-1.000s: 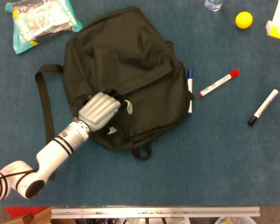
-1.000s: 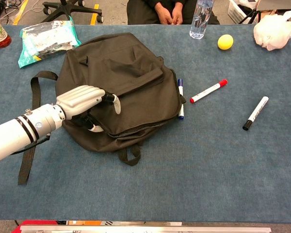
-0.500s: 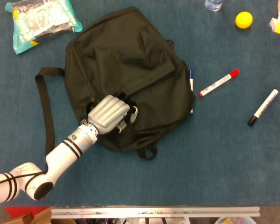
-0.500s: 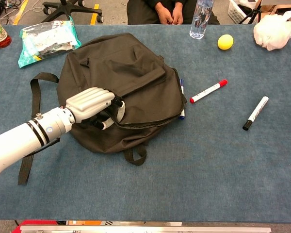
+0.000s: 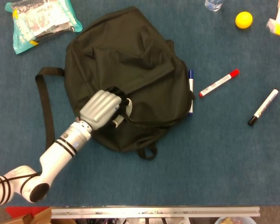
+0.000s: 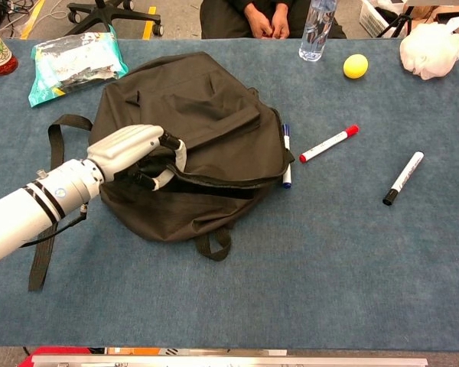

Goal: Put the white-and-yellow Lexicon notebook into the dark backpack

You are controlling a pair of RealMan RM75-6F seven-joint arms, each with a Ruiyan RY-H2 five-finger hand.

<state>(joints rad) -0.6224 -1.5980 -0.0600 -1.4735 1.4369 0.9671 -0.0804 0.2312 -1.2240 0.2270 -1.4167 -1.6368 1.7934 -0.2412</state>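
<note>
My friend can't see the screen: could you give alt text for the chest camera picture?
A robot's left hand grips the zipper edge of a dark backpack lying flat on a blue table, holding its opening apart. To the right lie a blue marker, a red marker and a black marker.

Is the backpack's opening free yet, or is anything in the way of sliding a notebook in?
The left hand grips the flap edge of the backpack, lifting a narrow gap along the zipper. Nothing visible blocks that gap. The blue marker lies against the bag's side, clear of it. The notebook's edge shows in the head view.

Bright, even overhead light, soft shadows, both views sharp.
</note>
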